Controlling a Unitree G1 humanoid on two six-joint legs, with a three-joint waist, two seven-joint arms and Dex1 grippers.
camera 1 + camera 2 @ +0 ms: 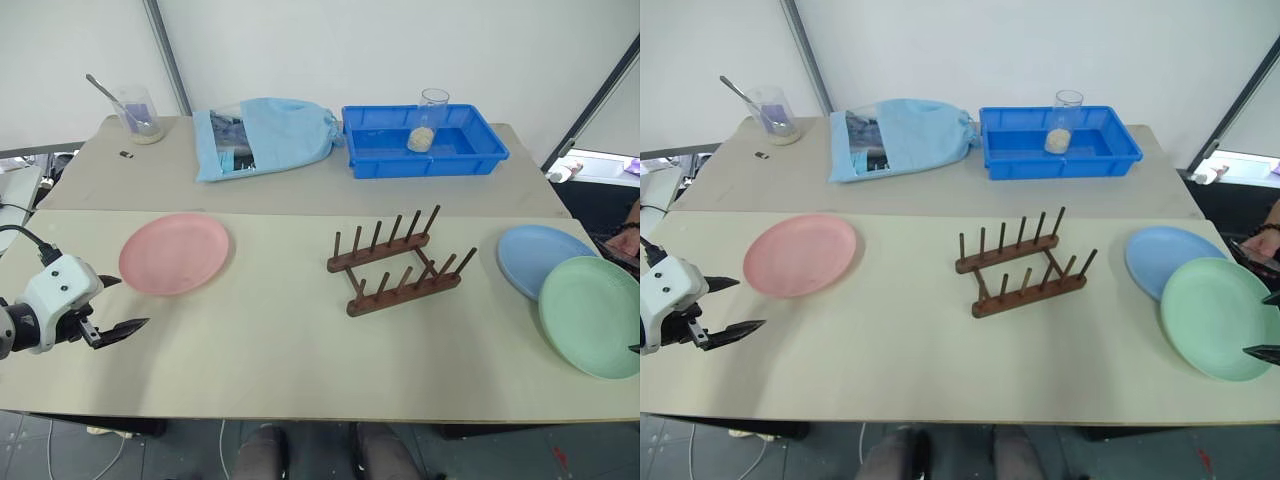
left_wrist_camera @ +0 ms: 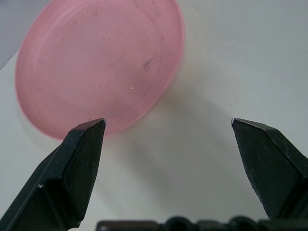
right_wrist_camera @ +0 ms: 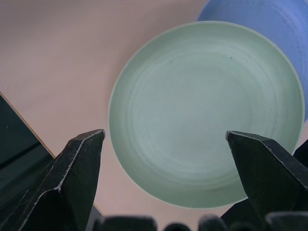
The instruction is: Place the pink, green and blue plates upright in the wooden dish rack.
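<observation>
The pink plate lies flat on the left of the table. My left gripper hovers open just beside its near-left rim, the pink plate showing past its fingers. The wooden dish rack stands at mid-table with nothing between its pegs. At the right, the green plate lies flat and overlaps the near edge of the blue plate. My right gripper hangs open above the green plate, with nothing held.
Along the back stand a blue plastic tray with a glass cup of grains in it, a light blue cloth bag, and a glass beaker with a spoon. The green plate lies near the table's front right edge.
</observation>
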